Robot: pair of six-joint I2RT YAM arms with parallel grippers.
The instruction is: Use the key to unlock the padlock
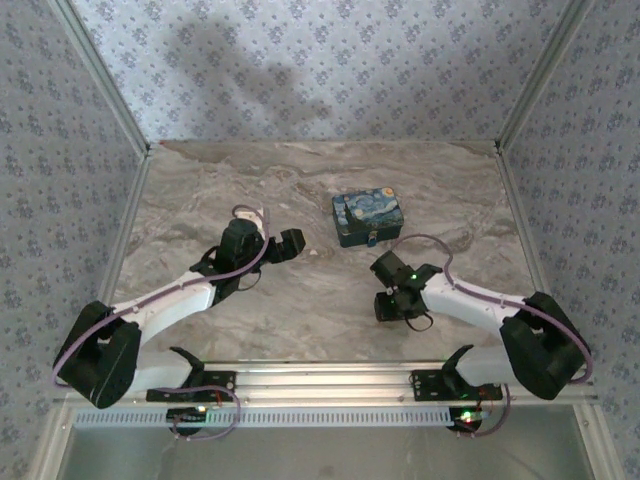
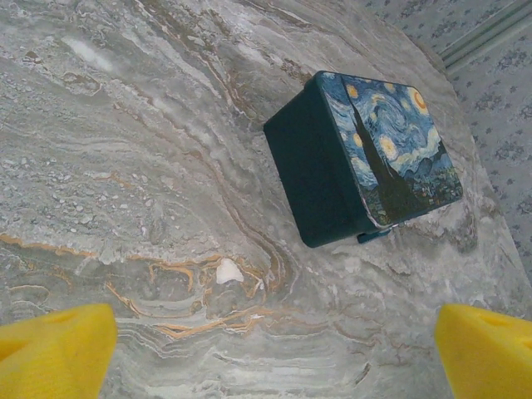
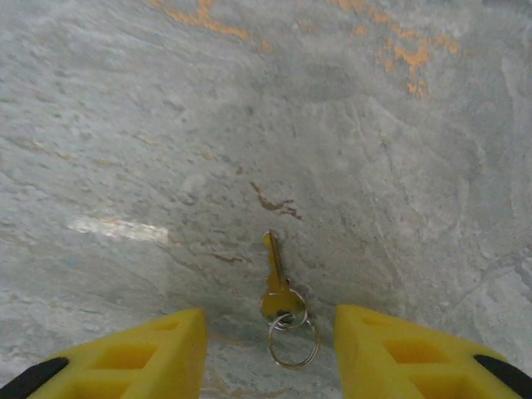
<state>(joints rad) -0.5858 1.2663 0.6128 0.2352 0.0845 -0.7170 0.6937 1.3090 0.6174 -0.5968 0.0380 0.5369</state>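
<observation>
Grey marble veined with orange covers the table (image 1: 300,310), closed in by pale blue flowered walls (image 1: 330,70). Toward the back of it sits a painted box (image 1: 368,218), its lid a swirl of blue and yellow. A tiny blue-grey piece at the middle of the box's near edge appears to be the padlock (image 1: 372,240), touching the box. It is too small to tell how its shackle stands.

On the near side of the box, a little to its right, the right gripper (image 1: 392,303) points down at the marble. In its wrist view the key (image 3: 274,283) lies flat on the table between the two yellow fingers (image 3: 141,353). The blade points away from the gripper, and a thin wire ring (image 3: 293,342) passes through the key's head. The jaws stand partly apart, one on each side of the key, with bare marble showing between each finger and the metal, so nothing is gripped.

Left of the box, near but apart from it, the left gripper (image 1: 290,243) hovers with its jaws spread wide and nothing between them. A small white fleck (image 2: 229,270) lies on the marble between this gripper and the box.
</observation>
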